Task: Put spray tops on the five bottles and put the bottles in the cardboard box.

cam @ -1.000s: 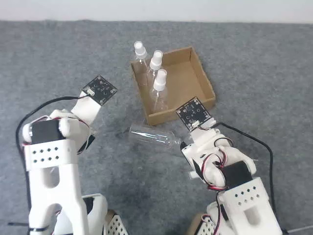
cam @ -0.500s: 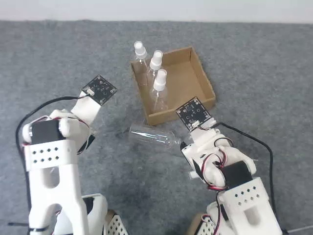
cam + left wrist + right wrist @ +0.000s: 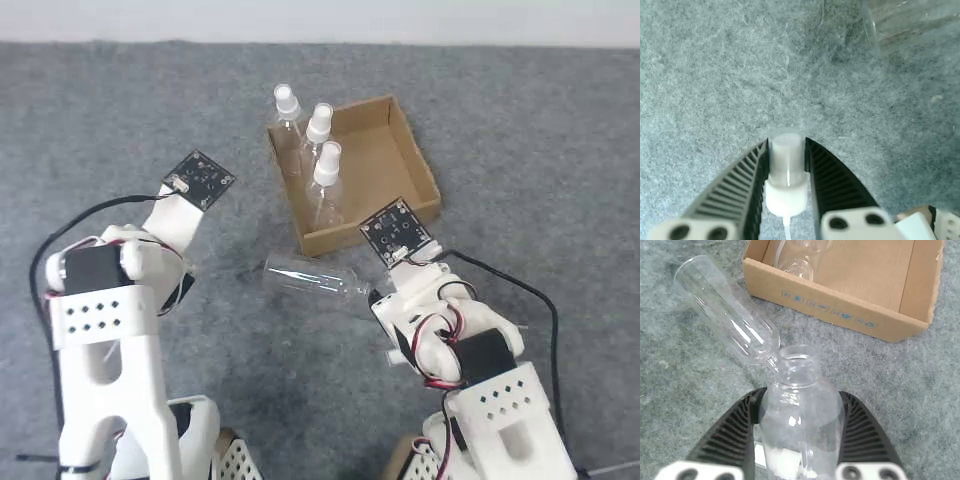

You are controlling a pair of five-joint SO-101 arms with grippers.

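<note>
My left gripper [image 3: 786, 145] is shut on a white spray top [image 3: 786, 172], held above the grey carpet. My right gripper [image 3: 801, 396] is shut on a clear bottle [image 3: 801, 410] with an open neck and no top. Just beyond that neck, a second topless clear bottle [image 3: 310, 278] [image 3: 725, 310] lies on its side on the carpet, in front of the cardboard box [image 3: 380, 165] [image 3: 840, 315]. Three bottles with spray tops [image 3: 327, 175] [image 3: 318, 128] [image 3: 287, 108] stand along the box's left side.
Grey carpet [image 3: 520, 130] covers the whole table. The right half of the box floor [image 3: 385, 170] is bare. Both arms' white bases [image 3: 100, 330] [image 3: 480, 390] stand near the front edge, with a black cable [image 3: 530, 295] looping right of the right arm.
The left arm's wrist has shifted slightly up and to the left in the high view. The right arm and all the bottles are where they were.
</note>
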